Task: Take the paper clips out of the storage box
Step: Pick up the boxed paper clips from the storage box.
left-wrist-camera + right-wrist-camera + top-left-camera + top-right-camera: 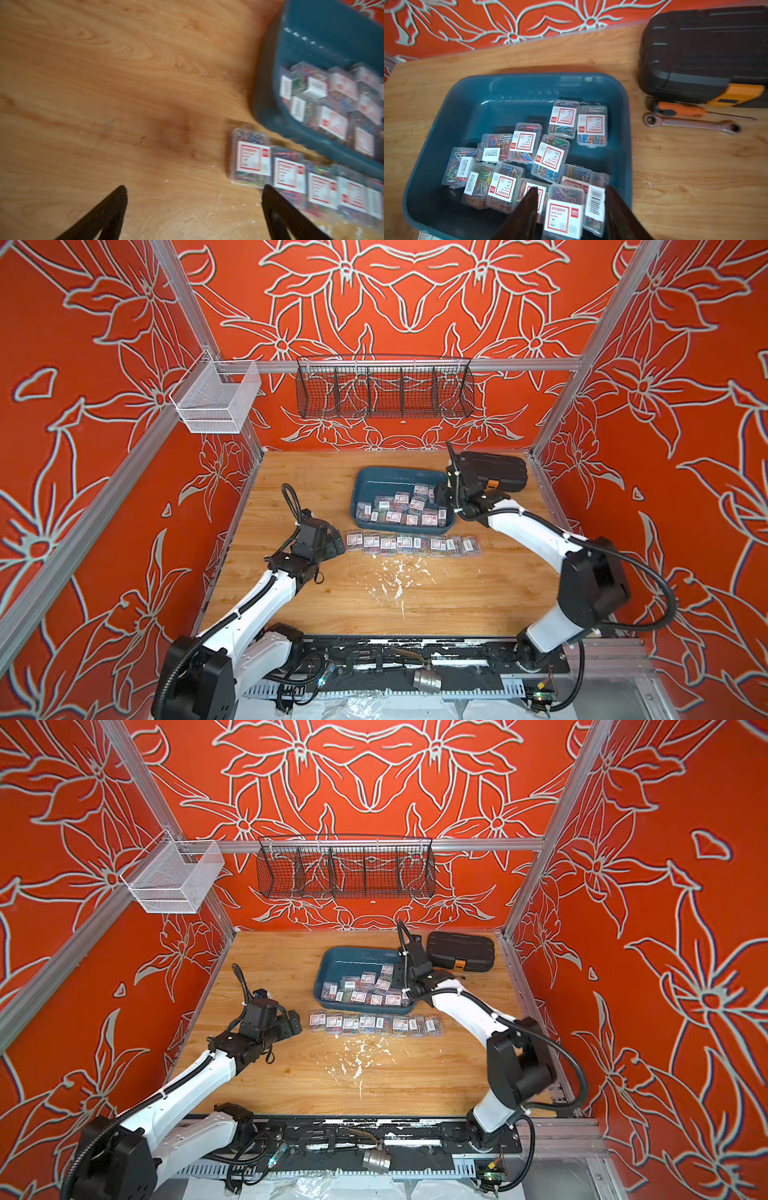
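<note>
Tray (386,481): stands toward the back of the surface (415,605); a loose heap of paper clip boxes (405,508) fills its near half.

Row (411,545): more of the same boxes lie outside the tray, side by side on the wood; the line runs along the tray's near wall, close to it.

Left gripper (195,193): spread wide and holding nothing; it hangs low over bare wood just beside the left end of the row (the wrist view is blurred, so contact with the end box cannot be confirmed).

Right gripper (572,197): hovering above the right part of the tray; open and empty, above two boxes lying in it, one with its red-framed label (564,214) facing the camera, one showing a barcode (596,203).

Black case (695,52): right of the tray; a screwdriver (681,110) and a wrench (691,123) lie beside it.
</note>
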Controlling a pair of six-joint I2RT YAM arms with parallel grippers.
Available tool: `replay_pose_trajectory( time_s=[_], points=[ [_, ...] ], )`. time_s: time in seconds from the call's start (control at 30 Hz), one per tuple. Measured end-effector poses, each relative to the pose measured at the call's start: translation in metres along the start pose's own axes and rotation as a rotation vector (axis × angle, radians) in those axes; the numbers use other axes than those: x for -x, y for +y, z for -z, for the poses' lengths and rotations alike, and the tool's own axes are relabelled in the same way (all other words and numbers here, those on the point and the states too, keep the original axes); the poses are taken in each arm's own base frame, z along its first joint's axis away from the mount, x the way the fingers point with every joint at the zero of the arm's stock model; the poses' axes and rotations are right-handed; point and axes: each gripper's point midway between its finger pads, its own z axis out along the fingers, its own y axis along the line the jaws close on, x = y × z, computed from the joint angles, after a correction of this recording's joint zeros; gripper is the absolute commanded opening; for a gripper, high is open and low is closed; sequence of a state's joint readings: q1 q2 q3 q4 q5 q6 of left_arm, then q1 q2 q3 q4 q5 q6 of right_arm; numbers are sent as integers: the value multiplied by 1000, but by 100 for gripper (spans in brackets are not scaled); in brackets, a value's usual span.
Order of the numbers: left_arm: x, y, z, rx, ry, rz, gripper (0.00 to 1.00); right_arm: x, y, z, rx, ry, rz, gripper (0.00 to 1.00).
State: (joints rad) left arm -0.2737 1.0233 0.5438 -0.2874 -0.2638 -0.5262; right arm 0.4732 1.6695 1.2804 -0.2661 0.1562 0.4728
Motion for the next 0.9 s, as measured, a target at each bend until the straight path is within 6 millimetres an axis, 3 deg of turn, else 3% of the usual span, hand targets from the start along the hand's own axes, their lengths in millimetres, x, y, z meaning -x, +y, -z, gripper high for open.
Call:
replay_pose_trajectory(
  time_s=[0.1, 0.27, 0.5, 0.73, 0.9],
  points=[
    [-2, 10, 0, 35, -25, 14, 98, 6, 14, -27, -6, 41, 25, 49],
    [7, 11, 7, 22, -85, 35, 98, 13, 30, -73, -27, 105, 67, 48],
    [8, 12, 11, 3, -115, 46, 98, -2, 36, -123, -68, 215, 108, 46],
    [11, 10, 13, -12, -131, 51, 99, -31, 20, -145, -155, 313, 139, 48],
    [12, 10, 13, -14, -134, 51, 99, -30, 15, -145, -188, 316, 146, 54]
  ],
)
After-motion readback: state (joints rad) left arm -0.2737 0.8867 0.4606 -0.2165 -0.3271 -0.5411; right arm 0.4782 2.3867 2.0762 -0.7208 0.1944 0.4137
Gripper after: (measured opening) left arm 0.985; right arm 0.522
